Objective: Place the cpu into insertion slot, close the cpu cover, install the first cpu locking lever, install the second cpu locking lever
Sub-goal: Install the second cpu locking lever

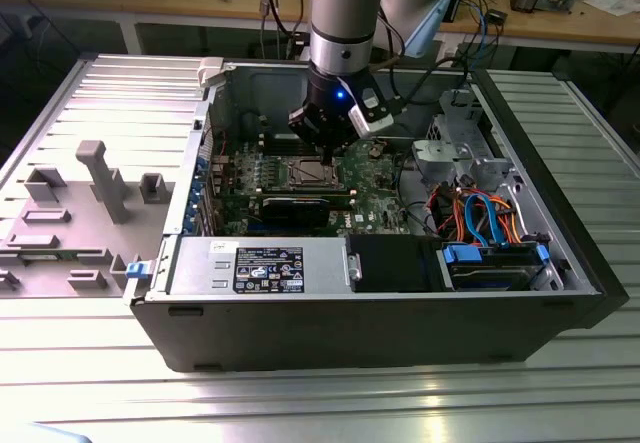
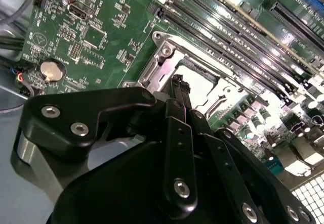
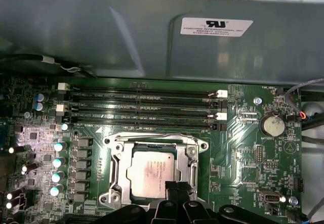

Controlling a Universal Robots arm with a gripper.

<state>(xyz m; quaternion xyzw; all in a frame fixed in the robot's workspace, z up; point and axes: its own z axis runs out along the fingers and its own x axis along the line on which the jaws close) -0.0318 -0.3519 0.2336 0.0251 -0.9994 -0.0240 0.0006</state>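
The open computer case [image 1: 380, 263] lay on its side on the ribbed metal table [image 1: 300, 403], so that the green motherboard [image 1: 300, 178] faced upward and the arm [image 1: 345, 23] could come down on it from above. The insertion slot [image 3: 154, 171] served as the landmark here. The long black memory slots [image 3: 142, 107] ran just beside the slot, between it and the grey case wall [image 3: 152, 42], and the round coin battery [image 3: 273, 124] sat well apart from it on the same board.

The cpu cover [image 3: 117, 155] lay flat around the slot, its silvery frame showing on all sides of the window; I judged it already closed, because the frame sat level with the socket. The cpu [image 3: 152, 172] rested inside the slot, seen through the window, its metal top facing up.

The gripper [image 2: 178, 82] hung directly above one edge of the slot. In the second wrist view its two thin black fingers [image 2: 176, 90] stood pressed together with nothing between them. I think this suited pushing on a small lever at the socket edge, but the levers themselves I could not make out clearly.
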